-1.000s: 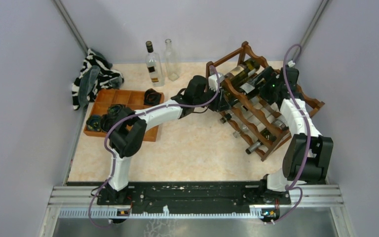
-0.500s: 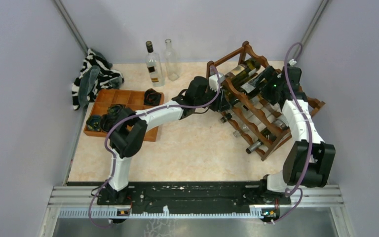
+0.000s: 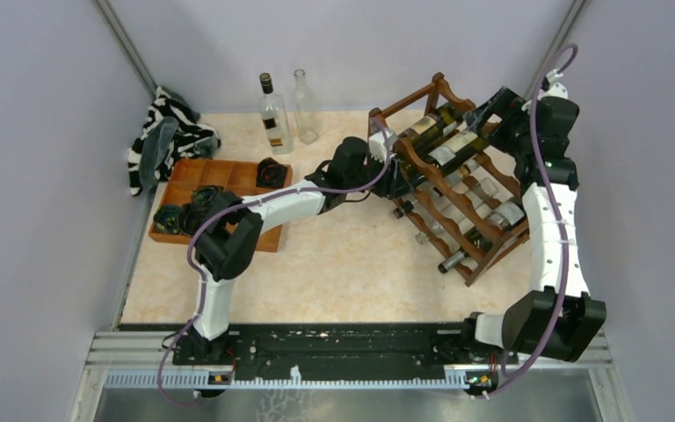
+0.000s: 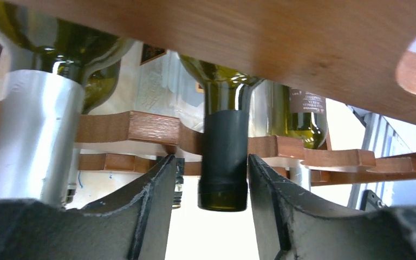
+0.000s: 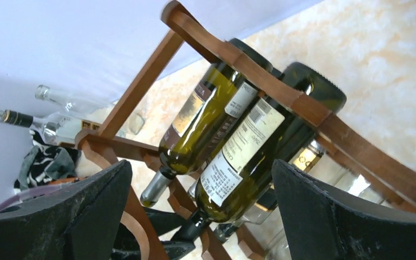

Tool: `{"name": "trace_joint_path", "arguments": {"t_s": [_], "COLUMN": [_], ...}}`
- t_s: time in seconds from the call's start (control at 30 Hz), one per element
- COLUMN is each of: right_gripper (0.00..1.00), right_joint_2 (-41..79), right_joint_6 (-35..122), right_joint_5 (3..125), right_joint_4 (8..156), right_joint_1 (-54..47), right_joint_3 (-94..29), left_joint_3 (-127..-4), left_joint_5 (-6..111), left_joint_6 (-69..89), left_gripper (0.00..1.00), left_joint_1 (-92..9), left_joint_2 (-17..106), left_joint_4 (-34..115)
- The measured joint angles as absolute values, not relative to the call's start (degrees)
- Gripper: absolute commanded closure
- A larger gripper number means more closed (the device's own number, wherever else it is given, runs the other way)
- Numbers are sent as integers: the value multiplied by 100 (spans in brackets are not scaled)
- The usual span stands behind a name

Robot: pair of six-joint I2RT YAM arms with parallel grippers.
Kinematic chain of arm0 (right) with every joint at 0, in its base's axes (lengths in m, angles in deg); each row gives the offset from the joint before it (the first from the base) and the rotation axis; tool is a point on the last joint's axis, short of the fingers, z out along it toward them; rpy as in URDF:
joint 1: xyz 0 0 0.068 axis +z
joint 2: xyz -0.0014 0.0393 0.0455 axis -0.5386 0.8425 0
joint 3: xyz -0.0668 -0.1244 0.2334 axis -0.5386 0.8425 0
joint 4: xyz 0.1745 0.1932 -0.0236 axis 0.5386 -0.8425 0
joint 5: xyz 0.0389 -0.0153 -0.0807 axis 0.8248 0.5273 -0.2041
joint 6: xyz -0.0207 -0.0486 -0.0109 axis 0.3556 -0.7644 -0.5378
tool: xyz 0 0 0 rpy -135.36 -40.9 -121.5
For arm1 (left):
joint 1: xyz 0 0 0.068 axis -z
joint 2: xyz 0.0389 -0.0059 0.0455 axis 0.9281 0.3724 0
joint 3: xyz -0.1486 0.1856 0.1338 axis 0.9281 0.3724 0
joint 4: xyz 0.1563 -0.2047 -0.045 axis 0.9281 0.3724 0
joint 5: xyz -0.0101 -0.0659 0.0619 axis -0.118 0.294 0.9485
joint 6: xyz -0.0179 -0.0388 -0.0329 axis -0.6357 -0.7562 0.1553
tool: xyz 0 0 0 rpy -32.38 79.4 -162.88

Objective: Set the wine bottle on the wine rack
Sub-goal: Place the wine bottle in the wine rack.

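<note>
The left gripper [image 4: 211,162], slightly parted, straddles the neck of the wine bottle [image 3: 453,146], which lies toward two o'clock; the right gripper [image 5: 200,162] is spread wide and empty.

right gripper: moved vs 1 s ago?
Yes. The right gripper has pulled back from over the middle of the wine rack to the rack's far right corner.

Wine rack [image 4: 281,38]: reddish-brown wood, smooth, satin sheen. Wine bottle [image 4: 223,92]: dark green glass, glossy, with a matt black neck sleeve. Neighbouring bottle [image 4: 32,141]: dull silver neck foil. Label [image 5: 241,151]: matt paper. Left gripper [image 4: 211,162] fingers [image 4: 146,206]: black plastic, matt, rough. Table [image 3: 343,264]: marbled beige, smooth.
</note>
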State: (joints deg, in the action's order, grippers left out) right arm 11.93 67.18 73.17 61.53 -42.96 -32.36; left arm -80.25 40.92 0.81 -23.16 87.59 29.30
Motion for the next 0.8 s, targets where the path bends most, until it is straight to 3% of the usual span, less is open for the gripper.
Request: {"name": "trace_joint_path", "arguments": {"t_s": [0.1, 0.4, 0.7, 0.8], "right_gripper": [1, 1, 1, 2], "right_joint_2": [1088, 786, 620, 537], "right_joint_6": [6268, 5304, 3947, 3560], "right_joint_5": [7546, 8440, 10169, 10938], "right_joint_4": [6149, 5979, 5487, 5360], "right_joint_1": [-4329, -4331, -4336, -4340], "right_joint_3": [-3367, -3472, -3520, -3542], "left_joint_3": [-7942, -7533, -6312, -5695], "left_joint_5": [4212, 4474, 4131, 4133], "left_joint_6": [94, 153, 509, 739], "left_gripper": [24, 22, 21, 11], "left_joint_1": [-2353, -2367, -2382, -2399], "left_joint_2": [8757, 8335, 6803, 6097], "left_joint_4": [2821, 2642, 2450, 2476]}}
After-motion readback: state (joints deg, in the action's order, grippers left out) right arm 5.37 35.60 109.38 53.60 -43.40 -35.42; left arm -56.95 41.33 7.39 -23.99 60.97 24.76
